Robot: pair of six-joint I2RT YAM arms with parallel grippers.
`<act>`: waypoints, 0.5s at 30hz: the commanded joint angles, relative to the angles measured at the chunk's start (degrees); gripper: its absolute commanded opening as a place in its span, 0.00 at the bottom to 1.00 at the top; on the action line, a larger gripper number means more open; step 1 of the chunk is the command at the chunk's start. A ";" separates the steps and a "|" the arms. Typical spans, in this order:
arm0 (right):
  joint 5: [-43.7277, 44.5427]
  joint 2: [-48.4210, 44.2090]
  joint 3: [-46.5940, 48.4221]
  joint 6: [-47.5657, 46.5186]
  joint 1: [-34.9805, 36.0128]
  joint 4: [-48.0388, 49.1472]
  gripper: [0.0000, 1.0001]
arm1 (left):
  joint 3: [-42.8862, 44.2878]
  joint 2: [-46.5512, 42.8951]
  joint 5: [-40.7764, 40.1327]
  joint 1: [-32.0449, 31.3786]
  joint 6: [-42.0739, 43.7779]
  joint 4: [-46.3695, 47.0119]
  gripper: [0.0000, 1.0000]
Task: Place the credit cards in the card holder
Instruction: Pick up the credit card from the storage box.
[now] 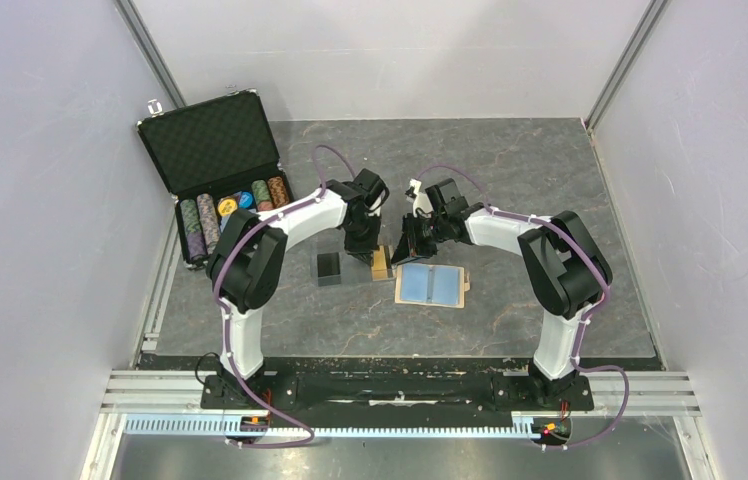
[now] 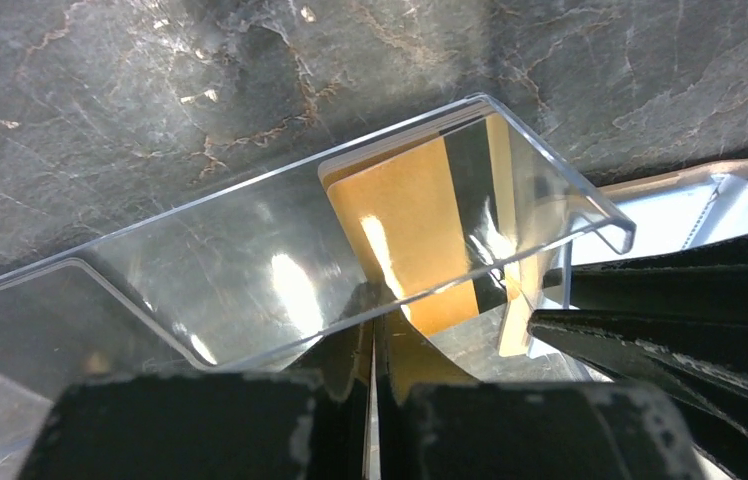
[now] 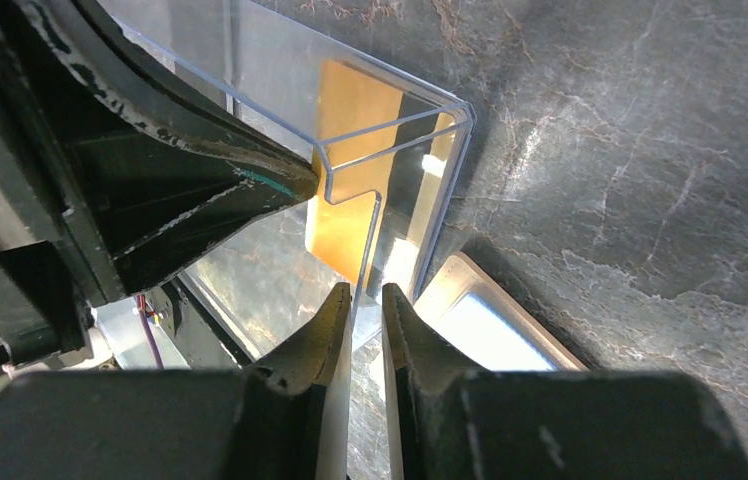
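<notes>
Left gripper clamps the clear sleeve; right gripper pinches its edge. The gold card looks stiff and slick; I'd pinch its exposed edge.

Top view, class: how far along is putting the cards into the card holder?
Done: the card holder lies open, no card showing. In hand: the right gripper pinches the clear sleeve, the gold card still in it. Left: seating it, then the black card.
</notes>
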 commanded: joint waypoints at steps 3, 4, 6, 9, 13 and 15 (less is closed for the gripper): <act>-0.72 1.20 0.42 -1.00 0.91 -0.22 0.05 | 3.92 -1.32 1.00 -1.52 1.79 0.09 0.08; -0.67 1.12 0.42 -1.02 0.93 -0.27 0.05 | 3.99 -1.46 1.06 -1.57 1.65 0.09 0.08; -0.64 1.02 0.42 -1.00 0.93 -0.19 0.05 | 4.33 -1.76 1.25 -1.75 1.50 0.11 0.09; -0.63 0.92 0.33 -1.01 0.93 -0.21 0.05 | 4.86 -2.02 1.85 -1.76 1.17 0.17 0.08; -0.68 0.77 0.24 -1.13 0.89 -0.18 0.05 | 4.56 -2.90 3.39 -1.75 -0.10 1.89 0.09; -0.64 0.76 0.24 -1.09 0.93 -0.24 0.05 | 3.83 -3.69 4.13 -1.76 -0.81 3.45 0.11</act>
